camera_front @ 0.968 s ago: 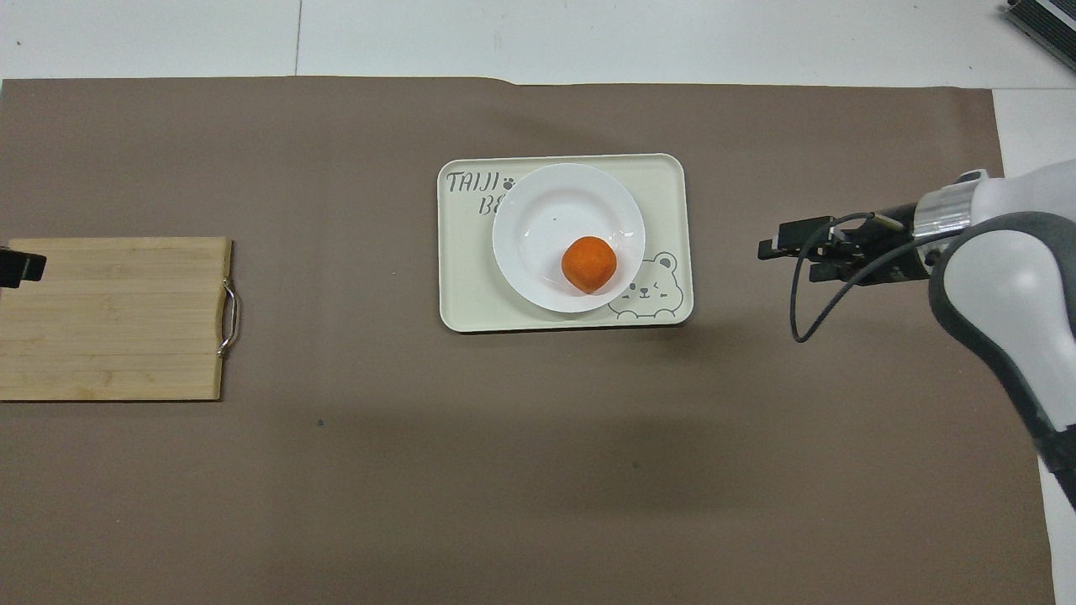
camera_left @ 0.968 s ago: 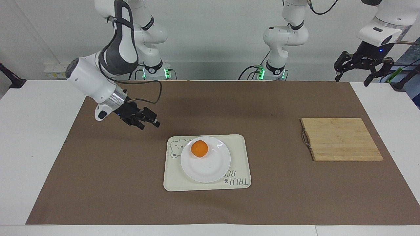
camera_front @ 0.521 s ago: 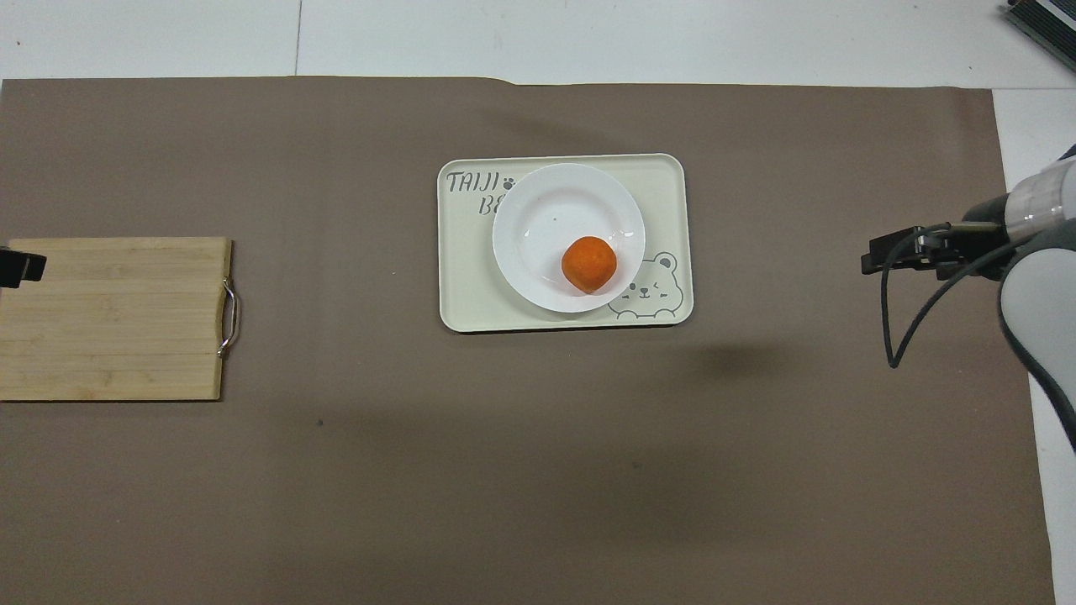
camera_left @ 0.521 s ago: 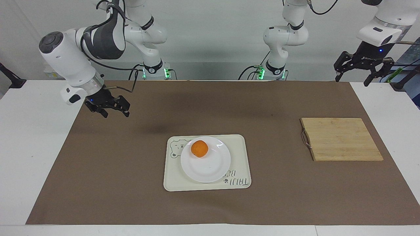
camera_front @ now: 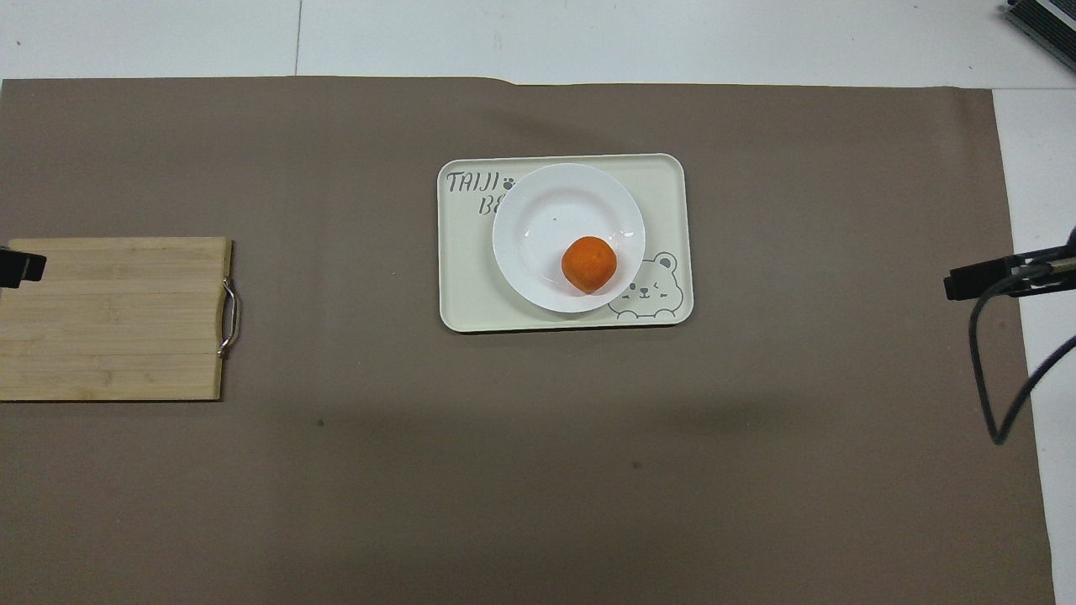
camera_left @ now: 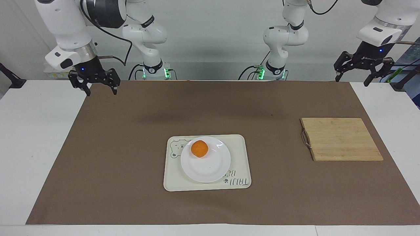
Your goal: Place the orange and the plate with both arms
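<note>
The orange (camera_left: 199, 148) lies on the white plate (camera_left: 210, 170), on the part of it nearer to the robots. The plate sits on a cream bear-print tray (camera_left: 239, 147) at the middle of the table. In the overhead view the orange (camera_front: 588, 264) and plate (camera_front: 546, 210) show the same. My right gripper (camera_left: 101, 91) is open and empty, raised over the mat's edge at the right arm's end. My left gripper (camera_left: 351, 82) is open and empty, raised over the mat's corner at the left arm's end, where that arm waits.
A bamboo cutting board (camera_left: 341, 139) with a metal handle lies toward the left arm's end, also in the overhead view (camera_front: 109, 319). A brown mat (camera_left: 131, 164) covers most of the white table. The tray (camera_front: 664, 185) is printed with a bear and letters.
My right gripper has drawn back from beside the tray toward the right arm's end and risen, turning to point downward. The orange, plate and left arm have not moved.
</note>
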You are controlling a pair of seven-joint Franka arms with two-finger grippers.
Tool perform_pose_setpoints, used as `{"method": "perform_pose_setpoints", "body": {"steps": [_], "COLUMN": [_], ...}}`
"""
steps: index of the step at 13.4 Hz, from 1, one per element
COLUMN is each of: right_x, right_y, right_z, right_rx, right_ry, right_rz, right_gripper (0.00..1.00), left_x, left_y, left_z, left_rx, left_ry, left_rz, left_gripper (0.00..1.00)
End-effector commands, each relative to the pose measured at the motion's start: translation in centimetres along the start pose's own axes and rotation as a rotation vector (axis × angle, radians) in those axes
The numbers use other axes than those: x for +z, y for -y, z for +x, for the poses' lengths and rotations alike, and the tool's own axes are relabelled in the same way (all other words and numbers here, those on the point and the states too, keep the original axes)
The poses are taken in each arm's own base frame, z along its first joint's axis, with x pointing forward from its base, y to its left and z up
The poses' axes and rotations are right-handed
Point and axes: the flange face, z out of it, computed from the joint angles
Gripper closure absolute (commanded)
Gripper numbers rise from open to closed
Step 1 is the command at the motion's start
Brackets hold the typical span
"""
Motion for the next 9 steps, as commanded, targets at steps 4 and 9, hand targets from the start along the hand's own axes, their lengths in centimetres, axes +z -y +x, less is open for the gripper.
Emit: {"method": "perform_pose_setpoints", "body": {"steps": [4, 9], "right_x": [-2.86, -2.79], "right_y": [0.06, 0.26], "right_z": [-0.86, -1.20], "right_rx": [0.056, 0.055], "right_ry": [0.023, 0.039], "right_rz": [-0.008, 0.008], "right_gripper": [0.00, 0.00], "left_x": [-0.42, -0.41], "left_y": [0.05, 0.05], "left_z": [-0.34, -0.36], "left_rx": [0.009, 0.009], "left_ry": [0.010, 0.011], "left_rz": [0.009, 0.008], "left_gripper": [0.00, 0.00]}}
